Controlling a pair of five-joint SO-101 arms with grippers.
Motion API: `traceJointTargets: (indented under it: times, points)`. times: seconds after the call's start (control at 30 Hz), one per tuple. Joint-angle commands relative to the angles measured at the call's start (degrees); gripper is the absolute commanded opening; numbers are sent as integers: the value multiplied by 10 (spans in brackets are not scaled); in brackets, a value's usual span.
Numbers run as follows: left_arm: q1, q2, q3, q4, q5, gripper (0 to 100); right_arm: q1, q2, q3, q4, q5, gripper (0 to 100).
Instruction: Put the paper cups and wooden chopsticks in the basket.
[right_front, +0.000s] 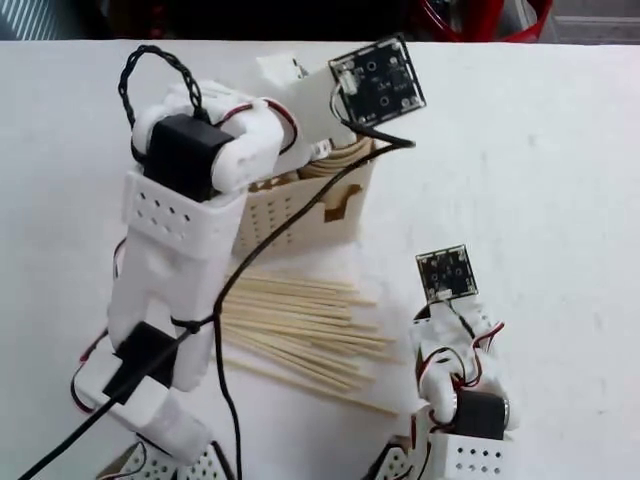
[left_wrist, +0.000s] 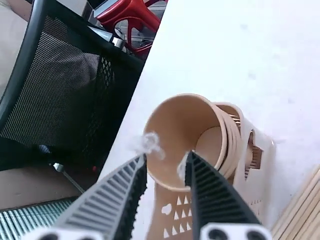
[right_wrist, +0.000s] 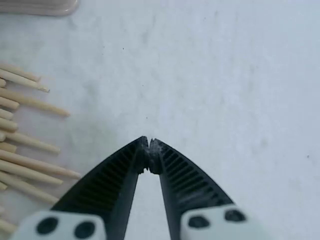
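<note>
A brown paper cup (left_wrist: 182, 130) lies tilted on a stack of nested cups (left_wrist: 232, 135) inside the beige basket (left_wrist: 252, 165). My left gripper (left_wrist: 166, 159) is open at the cup's near rim, one finger outside the wall and one over the mouth. In the high view the left arm (right_front: 200, 180) hangs over the basket (right_front: 300, 205) at the table's middle. Wooden chopsticks (right_front: 300, 330) lie in a loose pile in front of the basket. My right gripper (right_wrist: 150, 145) is shut and empty over bare table, beside the chopstick tips (right_wrist: 25, 130).
A black cable (right_front: 225, 300) runs from the left arm across the chopstick pile. The right arm (right_front: 460, 380) stands at the front right. Beyond the table's far edge are a black mesh chair (left_wrist: 65, 85) and a red chair (left_wrist: 132, 15). The table (right_front: 540, 180) is bare on the right.
</note>
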Motion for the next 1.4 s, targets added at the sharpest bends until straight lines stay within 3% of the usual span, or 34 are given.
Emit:
traceJointTargets:
  times: [0.0, 0.17, 0.37, 0.47, 0.67, 0.77, 0.83, 0.93, 1.0, 1.1, 1.2, 1.37]
  points:
    - [0, -7, -1, -2, 101, 146, -4, -6, -3, -13, 5, 21]
    - [-25, 42, 69, -13, 236, 146, -4, -6, -3, -12, 5, 21]
    - [-42, 113, 150, -82, 258, 146, -4, -5, -3, -12, 5, 21]
    - [-44, 101, 109, -81, 259, 146, -4, -5, -3, -12, 5, 21]
    - [-47, 12, -80, 4, 268, 146, -7, 0, -3, -9, 37, 21]
    - [-102, -20, -149, 54, 328, 146, -28, 0, -6, 14, 77, 22]
    - [-175, -21, -146, 75, 377, 146, -40, 0, -16, 29, 96, 22]
    - [-290, -21, -43, 74, 439, 146, -36, 0, -42, 46, 105, 22]
    - [-330, -20, 54, 73, 449, 149, -29, 1, -51, 46, 127, 22]
    - [-349, -19, 227, 55, 457, 150, -26, 15, -83, 48, 149, 33]
    - [-353, -21, 382, -22, 538, 151, -29, 90, -154, 47, 149, 72]
    - [-371, -22, 502, -146, 583, 151, -110, 331, -324, 51, 146, 78]
